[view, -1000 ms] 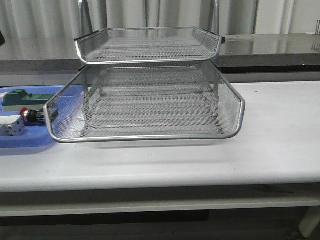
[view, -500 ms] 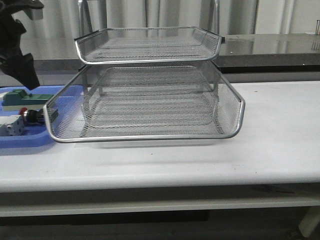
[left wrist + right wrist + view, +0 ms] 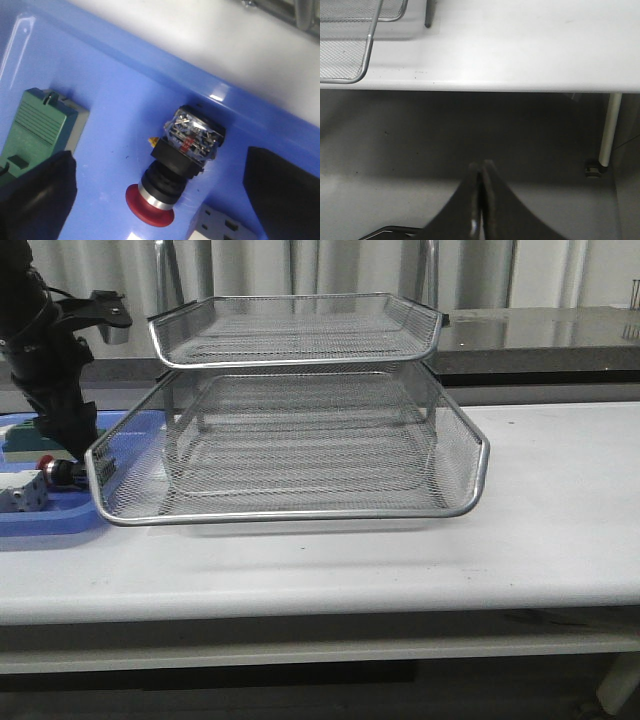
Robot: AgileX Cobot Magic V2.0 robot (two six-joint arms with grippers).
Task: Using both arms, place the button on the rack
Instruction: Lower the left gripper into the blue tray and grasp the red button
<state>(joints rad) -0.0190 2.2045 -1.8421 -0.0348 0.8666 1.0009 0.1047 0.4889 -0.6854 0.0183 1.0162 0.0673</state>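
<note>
Partly cut off, left end effector (image 3: 160,200) open astride button (image 3: 176,165).

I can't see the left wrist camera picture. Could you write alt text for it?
A button with a red cap lies on its side in a blue tray, between the open left gripper's two dark fingers. A green block lies beside it, and a white block's corner shows at the edge.

Left tool (image 3: 160,200) hangs spread wide over the button (image 3: 175,165); right tool (image 3: 480,200) looks closed, off the counter (image 3: 520,45).
</note>
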